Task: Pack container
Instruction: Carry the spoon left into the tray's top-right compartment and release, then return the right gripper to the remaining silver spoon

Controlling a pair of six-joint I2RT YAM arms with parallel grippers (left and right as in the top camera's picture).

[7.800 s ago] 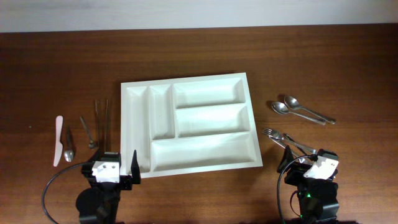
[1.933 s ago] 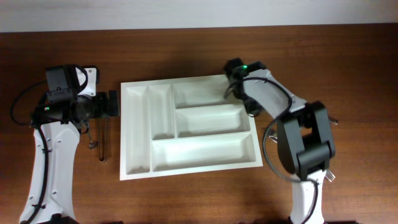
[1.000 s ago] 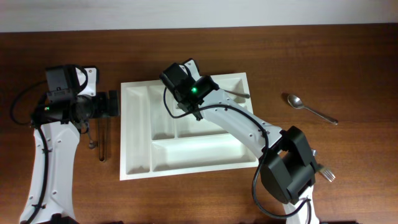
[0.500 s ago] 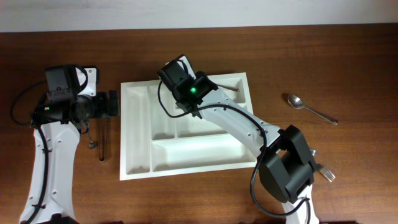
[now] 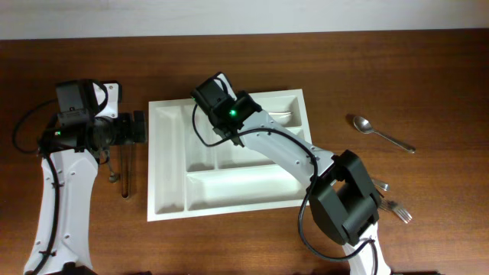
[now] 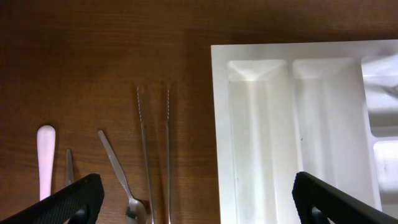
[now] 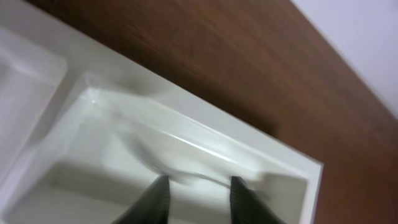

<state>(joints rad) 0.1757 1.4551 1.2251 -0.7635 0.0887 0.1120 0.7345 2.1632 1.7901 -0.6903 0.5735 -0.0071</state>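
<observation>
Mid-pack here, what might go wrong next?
The right end effector sits over the top compartment of the container, close to the spoon; pulling out may drag the spoon or shift the container. The open left end effector, if it descends on the tongs, might bump the container edge nearby.

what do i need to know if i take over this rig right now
Left hand: open, empty, hovering near the tweezers left of the container.
Right hand: open, low over the top right compartment, where one spoon lies.
Done: that spoon is in; the other compartments that show are bare.
To do: second spoon on the table at right, forks by the right arm's base, plus tweezers, small spoon and white spatula on the left.
</observation>
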